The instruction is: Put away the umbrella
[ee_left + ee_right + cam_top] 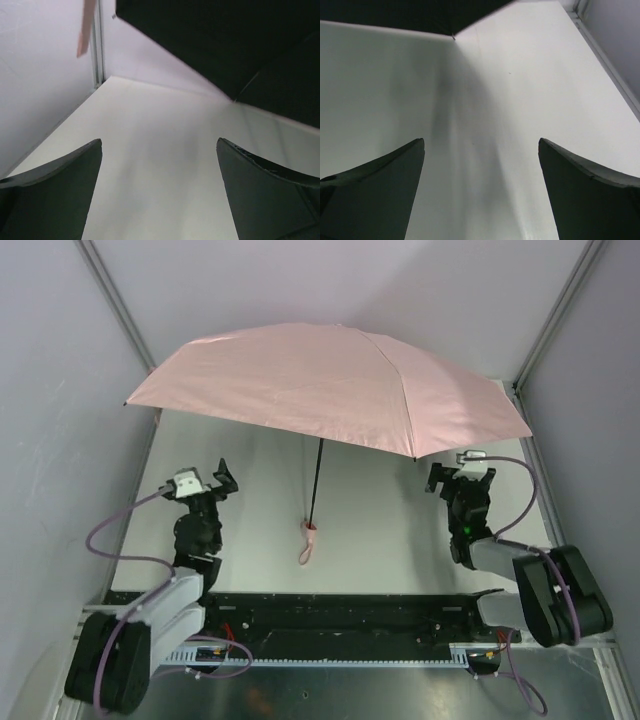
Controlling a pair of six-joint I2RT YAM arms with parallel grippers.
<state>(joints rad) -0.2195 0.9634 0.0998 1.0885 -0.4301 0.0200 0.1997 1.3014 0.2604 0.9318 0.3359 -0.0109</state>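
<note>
Jaws on left and right gape wide, gripping nothing, over the white counter (250,505). Between them, touching neither, the opened pink umbrella (330,380) rests on its handle (310,528), black shaft (317,480) nearly upright, canopy (400,400) spreading above both.

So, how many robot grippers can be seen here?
2. The left gripper is left of the umbrella shaft, the right gripper right of it; both open and empty. None seems hidden.

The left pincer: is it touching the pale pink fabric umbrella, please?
Apart. The left wrist view shows bare table between the open left pincer and the umbrella.
</note>
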